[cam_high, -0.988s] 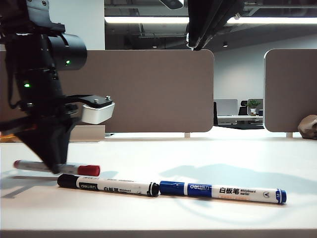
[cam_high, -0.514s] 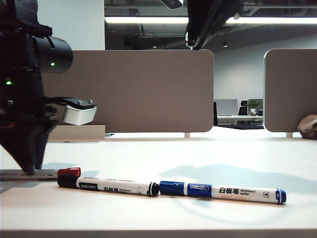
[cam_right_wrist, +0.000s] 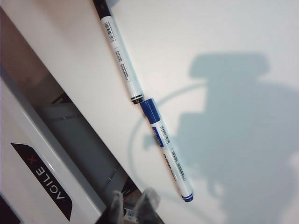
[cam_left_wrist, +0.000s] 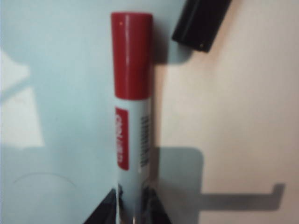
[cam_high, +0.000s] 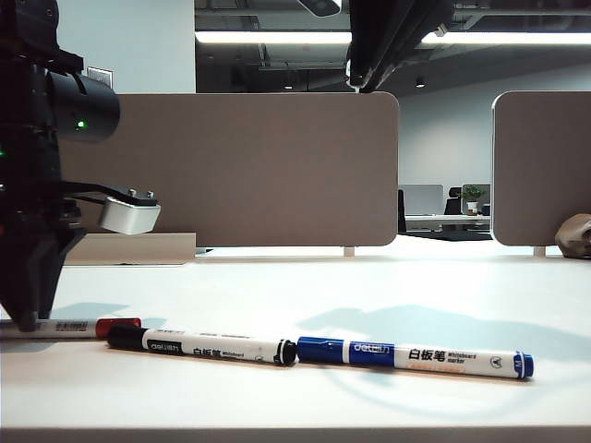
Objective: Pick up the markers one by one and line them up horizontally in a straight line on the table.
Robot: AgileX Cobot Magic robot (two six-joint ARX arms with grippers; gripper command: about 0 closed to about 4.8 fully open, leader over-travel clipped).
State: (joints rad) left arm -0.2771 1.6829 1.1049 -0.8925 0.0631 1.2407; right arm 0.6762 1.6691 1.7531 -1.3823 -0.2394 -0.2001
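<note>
We see our left gripper (cam_high: 26, 321) loosely straddling the slim red-capped white marker (cam_left_wrist: 132, 98), laid on the white table (cam_high: 369, 286) left of the black-capped marker (cam_high: 201, 346) and blue-capped marker (cam_high: 416, 356) to extend their row, while our right gripper (cam_right_wrist: 132, 205) hangs above, fingers nearly together and empty.

The exterior camera sits low, almost level with the table (cam_high: 388, 295), facing the divider panels (cam_high: 259, 166). The left wrist camera hangs very close above the red marker (cam_left_wrist: 132, 93). The right wrist camera looks down from higher, sharing the black marker (cam_right_wrist: 120, 56) and blue marker (cam_right_wrist: 168, 158) with the exterior view.
</note>
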